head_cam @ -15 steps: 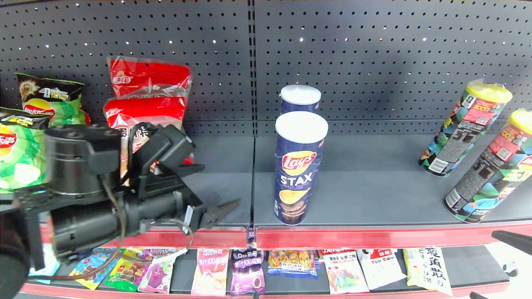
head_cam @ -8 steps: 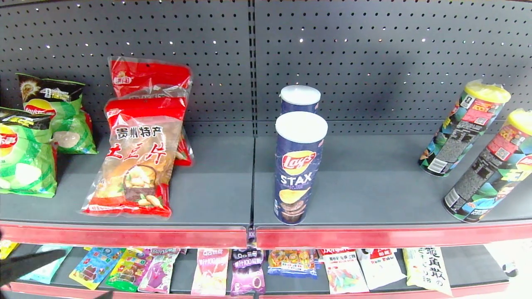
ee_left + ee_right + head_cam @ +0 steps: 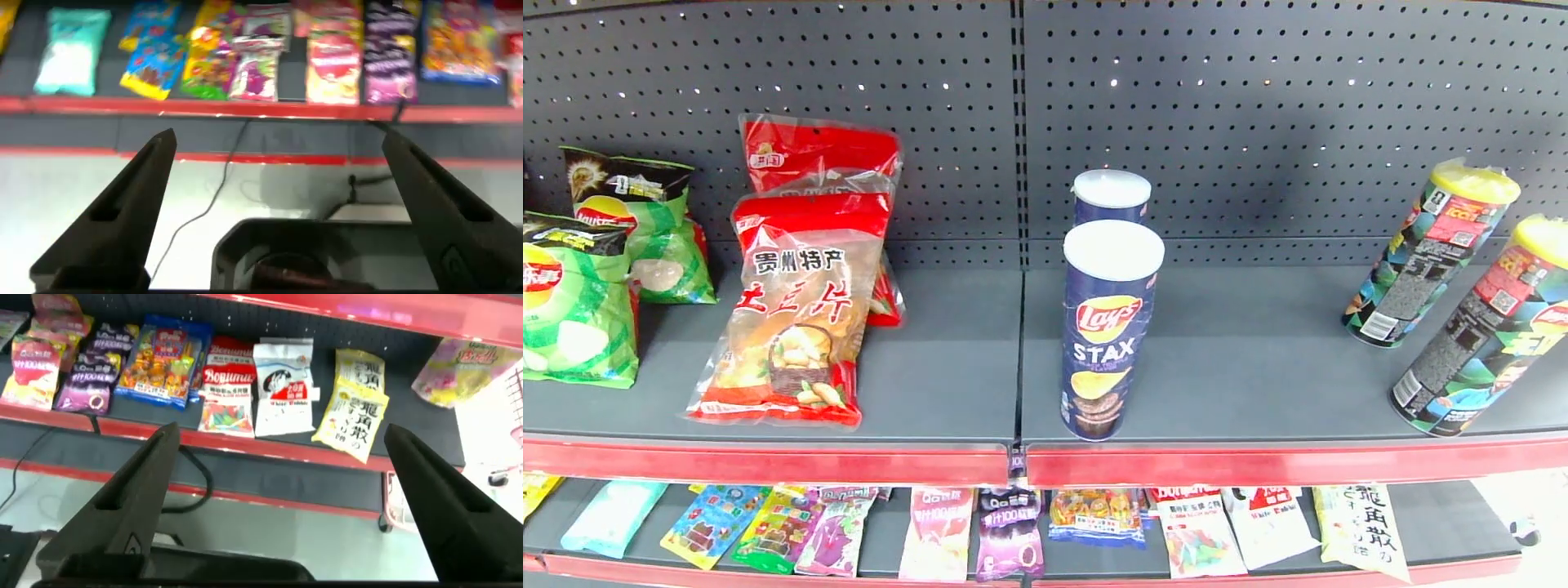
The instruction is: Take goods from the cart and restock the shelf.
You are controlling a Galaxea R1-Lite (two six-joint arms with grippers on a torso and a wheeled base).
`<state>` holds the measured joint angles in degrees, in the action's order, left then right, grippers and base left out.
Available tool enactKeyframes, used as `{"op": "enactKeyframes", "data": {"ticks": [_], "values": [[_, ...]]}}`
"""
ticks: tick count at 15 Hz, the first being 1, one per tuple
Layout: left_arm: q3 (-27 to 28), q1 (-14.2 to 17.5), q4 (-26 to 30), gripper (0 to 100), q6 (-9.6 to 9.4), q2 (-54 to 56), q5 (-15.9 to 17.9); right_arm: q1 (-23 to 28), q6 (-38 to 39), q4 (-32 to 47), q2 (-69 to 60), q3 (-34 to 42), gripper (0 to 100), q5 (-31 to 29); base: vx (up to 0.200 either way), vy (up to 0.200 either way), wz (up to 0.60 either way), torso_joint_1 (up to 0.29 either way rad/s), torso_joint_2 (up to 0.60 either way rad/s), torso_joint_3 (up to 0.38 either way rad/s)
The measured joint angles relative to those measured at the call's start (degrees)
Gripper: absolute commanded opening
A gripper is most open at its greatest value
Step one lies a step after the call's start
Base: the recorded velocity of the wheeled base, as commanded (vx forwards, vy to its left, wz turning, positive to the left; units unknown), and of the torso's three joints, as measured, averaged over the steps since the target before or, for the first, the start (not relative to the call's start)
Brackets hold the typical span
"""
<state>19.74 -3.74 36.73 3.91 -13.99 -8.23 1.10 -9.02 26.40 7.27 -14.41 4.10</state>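
The grey shelf (image 3: 1258, 367) with a red front edge holds a red bag of potato slices (image 3: 792, 327) leaning on a second red bag at the left. A blue chip can (image 3: 1109, 327) stands upright at the middle, another blue can (image 3: 1111, 196) right behind it. My left gripper (image 3: 279, 139) is open with nothing between its fingers, low down in front of the bottom shelf and above the pale floor. My right gripper (image 3: 282, 431) is open too, holding nothing, facing the lower shelf's packets.
Green chip bags (image 3: 572, 302) lie at the shelf's far left. Two patterned cans with yellow lids (image 3: 1429, 253) lean at the far right. Between the blue cans and those is bare shelf. Candy packets (image 3: 1013, 531) line the lower shelf. A cable (image 3: 204, 212) lies on the floor.
My left arm has pulled back from the shelf, down and left out of the head view, uncovering the red bag. The right gripper's tip has left the lower right corner.
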Motion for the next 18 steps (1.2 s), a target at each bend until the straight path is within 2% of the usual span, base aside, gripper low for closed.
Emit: {"op": "enactKeyframes", "data": {"ticks": [4, 6, 8, 9, 11, 16, 18], "values": [[-1.38, 0.94, -1.71, 100, -0.01, 6.28, 2.43, -0.57, 0.76, 0.04, -4.46, 0.28, 100, 0.30, 0.000, 0.000, 0.00, 0.000, 0.00, 0.000], [-4.58, 0.79, -15.01, 100, -0.24, 8.51, 5.25, -1.05, 1.91, -2.27, -6.11, 1.21, 100, 0.20, 0.000, 0.000, 0.00, 0.000, 0.00, 0.000], [-12.21, 0.72, -31.81, 100, -0.88, 9.48, 8.01, -1.12, 2.24, -12.45, -6.85, 4.41, 100, 0.74, 0.000, 0.000, 0.00, 0.000, 0.00, 0.000], [-15.53, 0.80, -36.13, 100, -1.21, 9.81, 8.66, -1.12, 2.43, -17.90, -6.97, 6.75, 100, 0.66, 0.000, 0.000, 0.00, 0.000, 0.00, 0.000], [-18.53, 1.96, -36.91, 100, -1.80, 11.04, 9.12, -1.12, 3.90, -27.82, -7.13, 11.46, 100, -2.51, 0.000, 0.000, 0.00, 0.000, 0.00, 0.000], [-19.60, 3.36, -36.66, 100, -2.04, 13.78, 9.09, -1.12, 5.68, -27.95, -7.24, 14.17, 100, -2.29, 0.000, 0.000, 0.00, 0.000, 0.00, 0.000], [-19.64, 3.41, -36.60, 100, -3.60, 13.97, 9.07, -1.17, 7.33, -26.11, -7.24, 14.28, 100, -2.35, 0.000, 0.000, 0.00, 0.000, 0.00, 0.000]]}}
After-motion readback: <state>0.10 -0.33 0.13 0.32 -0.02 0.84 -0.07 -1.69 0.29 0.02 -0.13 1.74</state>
